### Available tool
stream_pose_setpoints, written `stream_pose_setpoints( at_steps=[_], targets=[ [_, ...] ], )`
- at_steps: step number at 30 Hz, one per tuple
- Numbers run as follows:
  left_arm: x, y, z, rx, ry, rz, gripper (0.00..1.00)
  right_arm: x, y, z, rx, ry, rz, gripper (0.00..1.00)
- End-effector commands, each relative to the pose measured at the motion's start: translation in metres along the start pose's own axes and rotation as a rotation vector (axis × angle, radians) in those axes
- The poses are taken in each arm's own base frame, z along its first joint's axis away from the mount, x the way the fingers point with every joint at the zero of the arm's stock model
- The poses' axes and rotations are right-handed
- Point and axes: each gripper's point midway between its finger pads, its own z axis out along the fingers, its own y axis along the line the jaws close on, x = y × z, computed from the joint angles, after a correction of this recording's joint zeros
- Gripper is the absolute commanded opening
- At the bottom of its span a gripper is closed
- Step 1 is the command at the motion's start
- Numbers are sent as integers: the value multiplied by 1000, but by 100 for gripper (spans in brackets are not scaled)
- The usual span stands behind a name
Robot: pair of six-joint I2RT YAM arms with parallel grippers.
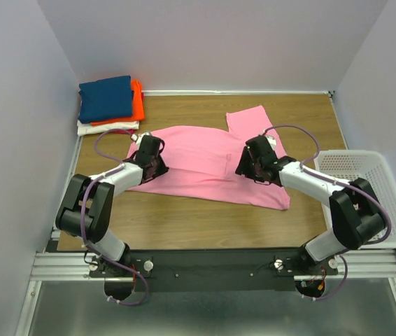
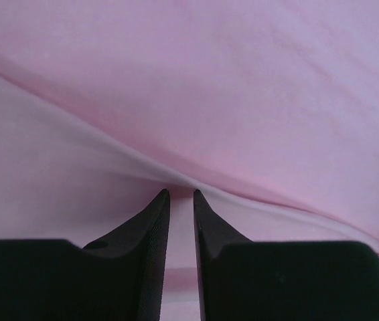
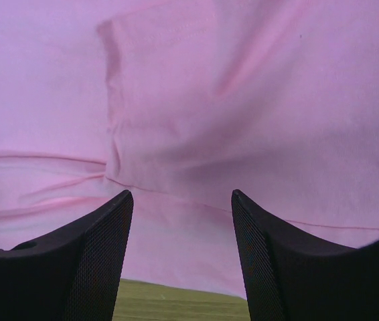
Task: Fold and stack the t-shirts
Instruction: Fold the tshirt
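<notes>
A large pink t-shirt (image 1: 205,164) lies spread and rumpled on the wooden table (image 1: 184,224). My left gripper (image 1: 159,166) rests on its left edge. In the left wrist view the gripper (image 2: 181,194) has its jaws nearly together, closing over a fold of the pink cloth (image 2: 243,87). My right gripper (image 1: 244,168) sits on the shirt's right half. In the right wrist view this gripper (image 3: 181,194) is open over pink cloth (image 3: 209,87), holding nothing. Folded navy (image 1: 105,98), orange (image 1: 137,101) and white (image 1: 107,127) shirts are stacked at the back left.
A white mesh basket (image 1: 366,175) stands at the table's right edge, beside the right arm. Grey walls close in the back and both sides. Bare wood shows under the shirt's near hem in the right wrist view (image 3: 176,304).
</notes>
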Motion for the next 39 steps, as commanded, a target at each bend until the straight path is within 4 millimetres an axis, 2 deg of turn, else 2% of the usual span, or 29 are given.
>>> stream_pose_setpoints(
  at_steps=[1,7,14,22,30,39],
  targets=[
    [-14,10,2,13,-44,-60,27,17,-6,-2,3,18,41,67],
    [-14,31,14,-8,-11,-82,27,32,-23,-1,37,35,47,67],
    [-19,41,11,-17,-19,-105,27,51,-43,-4,77,55,65,68],
    [-3,45,-8,4,-9,-167,27,67,-52,-16,70,85,120,71],
    [23,55,-32,26,6,-204,25,84,-76,-34,140,123,178,71],
    [39,65,-53,29,-5,-207,25,84,-90,-56,135,117,259,72]
  ],
)
